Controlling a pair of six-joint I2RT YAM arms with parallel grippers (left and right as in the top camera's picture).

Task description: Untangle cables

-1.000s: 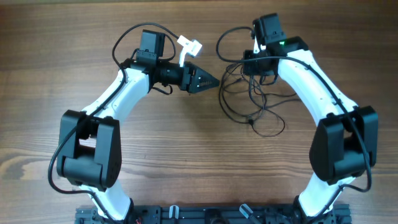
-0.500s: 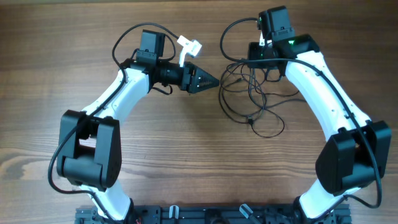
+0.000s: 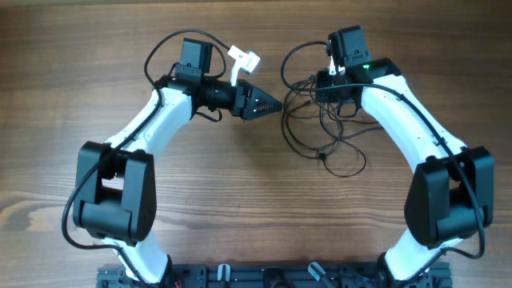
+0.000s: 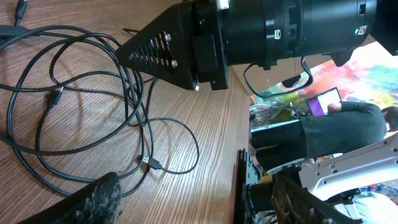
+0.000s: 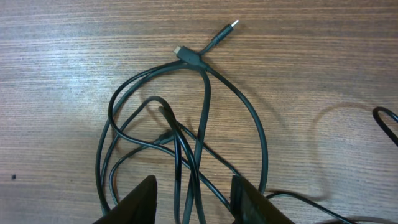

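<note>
The cables [image 3: 322, 152] lie as a loose tangle of thin black loops on the wooden table, right of centre. My right gripper [image 3: 332, 90] hangs over the tangle's upper part. In the right wrist view it [image 5: 196, 202] is open, with several strands of the cables [image 5: 189, 57] running between its fingers and two plugs crossing farther out. My left gripper [image 3: 268, 102] points right, just left of the tangle. In the left wrist view it [image 4: 199, 205] is open and empty, with cable loops and a small plug [image 4: 151, 163] ahead of it and the right gripper [image 4: 168, 50] above them.
A white part [image 3: 244, 58] sticks up beside the left wrist. Thicker black arm wires loop above both wrists. The arm bases and a black rail [image 3: 264, 276] stand at the table's near edge. Bare wood [image 3: 240, 192] surrounds the tangle.
My right wrist moved up and right, then came back down and left over the tangle. The top cable loop shifted slightly with it. The left arm has not moved.
</note>
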